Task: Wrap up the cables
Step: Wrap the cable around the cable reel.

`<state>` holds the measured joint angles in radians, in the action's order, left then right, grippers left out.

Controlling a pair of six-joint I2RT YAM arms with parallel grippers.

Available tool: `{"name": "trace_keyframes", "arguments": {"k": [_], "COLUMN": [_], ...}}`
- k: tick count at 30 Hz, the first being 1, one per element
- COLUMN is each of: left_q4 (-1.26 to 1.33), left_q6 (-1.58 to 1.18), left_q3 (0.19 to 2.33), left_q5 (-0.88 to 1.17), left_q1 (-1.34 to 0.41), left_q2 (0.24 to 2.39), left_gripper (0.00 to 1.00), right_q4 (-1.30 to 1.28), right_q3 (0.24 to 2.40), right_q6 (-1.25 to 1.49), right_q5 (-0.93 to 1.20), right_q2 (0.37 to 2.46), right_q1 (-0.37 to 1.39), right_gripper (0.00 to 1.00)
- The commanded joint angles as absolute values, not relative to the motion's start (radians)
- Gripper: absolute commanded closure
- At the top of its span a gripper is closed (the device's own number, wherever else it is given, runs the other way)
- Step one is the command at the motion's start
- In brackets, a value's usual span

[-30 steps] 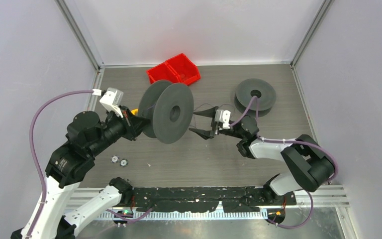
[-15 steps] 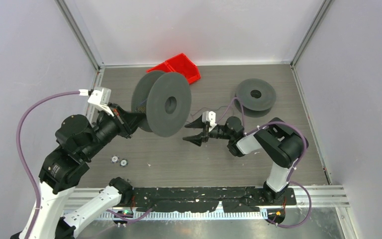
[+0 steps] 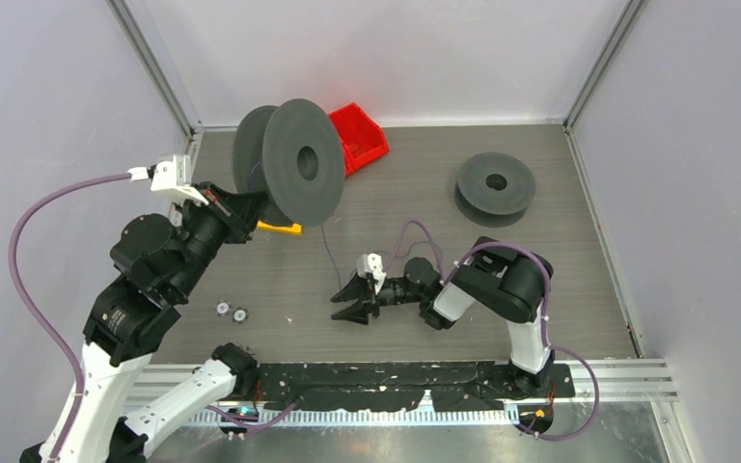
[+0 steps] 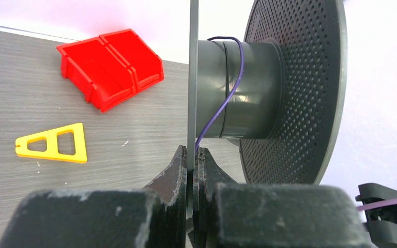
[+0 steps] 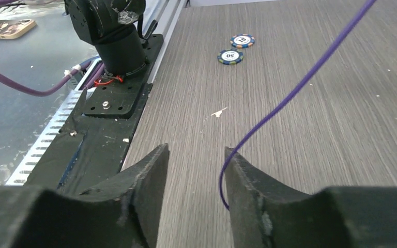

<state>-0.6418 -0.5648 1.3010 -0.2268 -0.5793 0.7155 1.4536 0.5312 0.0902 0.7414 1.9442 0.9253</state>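
The grey wood-grain tabletop (image 3: 560,280) carries everything here. My left gripper (image 4: 191,170) holds the large dark grey perforated plastic spool (image 3: 301,164) raised over the far left corner, its axle roughly level. My left fingers are pressed together on the thin rim of the flange nearer to my wrist, pinching it edge-on. A second dark grey disc spool (image 3: 495,185) lies flat toward the far right corner, well apart from both grippers. The red plastic bin (image 3: 359,140) sits at the far edge, partly hidden behind the raised spool in the overhead view. The flat yellow plastic triangle (image 3: 278,228) lies on the table below the spool, near the left edge.

The thin purple wire cable (image 4: 232,88) loops about once around the spool's hub, then drops past the pinched flange. It runs down across the middle of the tabletop to my right gripper (image 5: 196,155). That gripper sits low over the table, near the middle of the near edge, pointing toward the left edge. Its jaws are spread, and the wire's end lies in the gap, just beside the inner face of one finger; I cannot tell whether it touches. Two small round poker chips (image 5: 236,48) lie side by side near the near left corner
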Motion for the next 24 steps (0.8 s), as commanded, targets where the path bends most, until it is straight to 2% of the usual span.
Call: {"name": "trace_keyframes", "arguments": {"k": [1, 7, 8, 9, 13, 15, 18, 21, 24], "left_q4": [-0.478, -0.449, -0.437, -0.429, -0.455, -0.469, -0.496, -0.515, -0.500], "left_q6": [-0.577, -0.475, -0.431, -0.381, -0.261, -0.242, -0.227, -0.183, -0.088], "left_q3": [1.315, 1.273, 1.259, 1.244, 1.201, 1.177, 1.153, 1.127, 1.072], "left_q5": [-0.313, -0.420, -0.439, -0.451, -0.540, -0.548, -0.540, -0.517, -0.407], "left_q1": [-0.574, -0.575, -0.574, -0.574, -0.574, -0.574, -0.574, -0.575, -0.575], "left_q2": [0.690, 0.711, 0.725, 0.740, 0.829, 0.871, 0.915, 0.933, 0.914], "left_gripper": [1.00, 1.00, 1.00, 1.00, 1.00, 1.00, 1.00, 1.00, 1.00], "right_q4": [1.621, 1.619, 1.617, 1.615, 1.455, 1.214, 0.717, 0.525, 0.408], "right_q3": [0.593, 0.564, 0.543, 0.527, 0.446, 0.470, 0.618, 0.726, 0.810], "right_q6": [0.110, 0.154, 0.156, 0.151, 0.135, 0.054, -0.109, -0.125, -0.164], "right_q5": [0.718, 0.707, 0.678, 0.659, 0.526, 0.463, 0.349, 0.287, 0.243], "right_q2": [1.968, 1.916, 1.897, 1.857, 1.657, 1.528, 1.390, 1.300, 1.265], "right_q1": [0.951, 1.015, 1.025, 1.045, 1.066, 1.092, 1.153, 1.159, 1.156], "right_gripper": [0.54, 0.83, 0.91, 0.93, 0.95, 0.94, 0.95, 0.95, 0.95]}}
